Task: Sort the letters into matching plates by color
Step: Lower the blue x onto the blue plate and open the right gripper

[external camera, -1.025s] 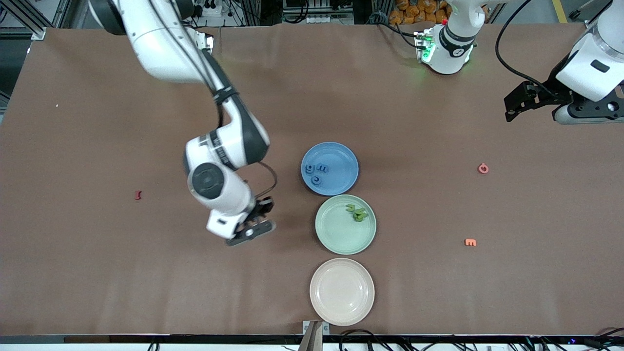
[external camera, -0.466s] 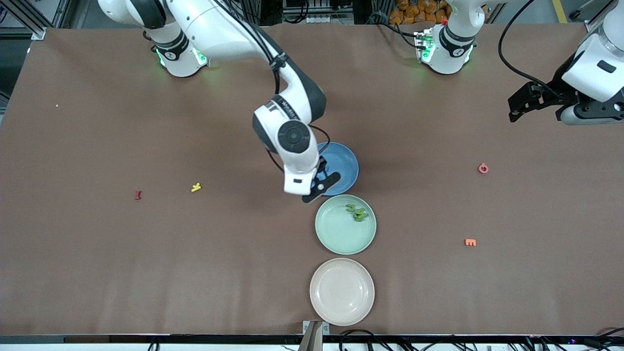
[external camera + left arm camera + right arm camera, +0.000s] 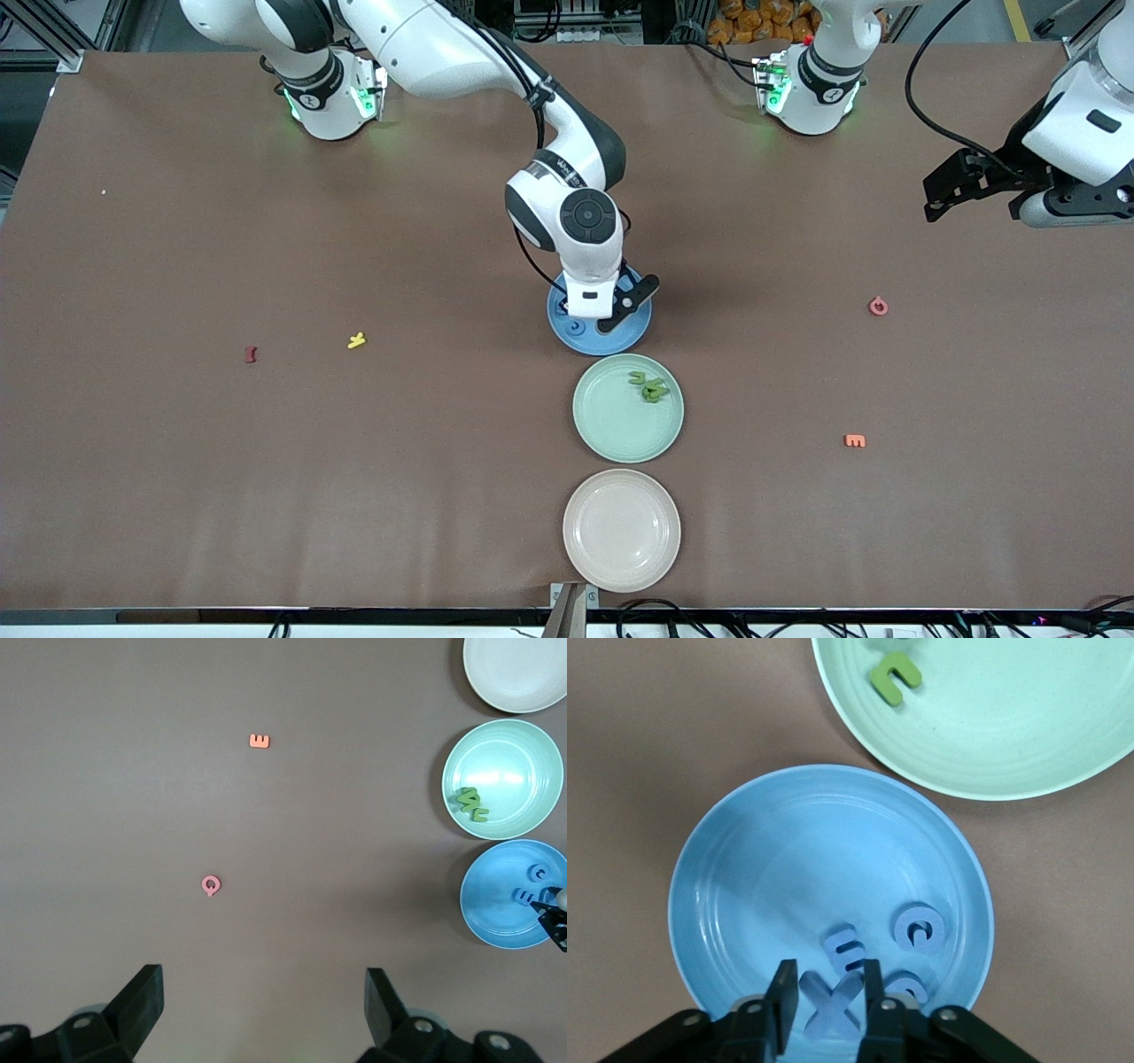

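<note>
Right gripper (image 3: pixel 824 1005): over the blue plate (image 3: pixel 631 335) at mid-table, fingers clamped on a blue X (image 3: pixel 831 1001) (three blue letters (image 3: pixel 920 930) lie inside). Green plate (image 3: pixel 611 425): green letters (image 3: pixel 650 386). Left gripper (image 3: pixel 264 1010): waiting near the table's end edge, fingers spread.

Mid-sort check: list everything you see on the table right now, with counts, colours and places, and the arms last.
blue plate: one, sky blue, mid-table, farthest of three plates from the front camera.
blue letters: three lying in the blue plate, a fourth, an X, between the right gripper's fingers.
green plate: one, mint, next nearer.
green letters: a small cluster in the green plate; count unclear.
cream plate: one, nearest the camera.
pink letter, orange letter: one each, toward the left arm's end.
yellow letter, red letter: one each, toward the right arm's end.
right gripper: over the blue plate, shut on the X.
left gripper: open, waiting above the table.
</note>
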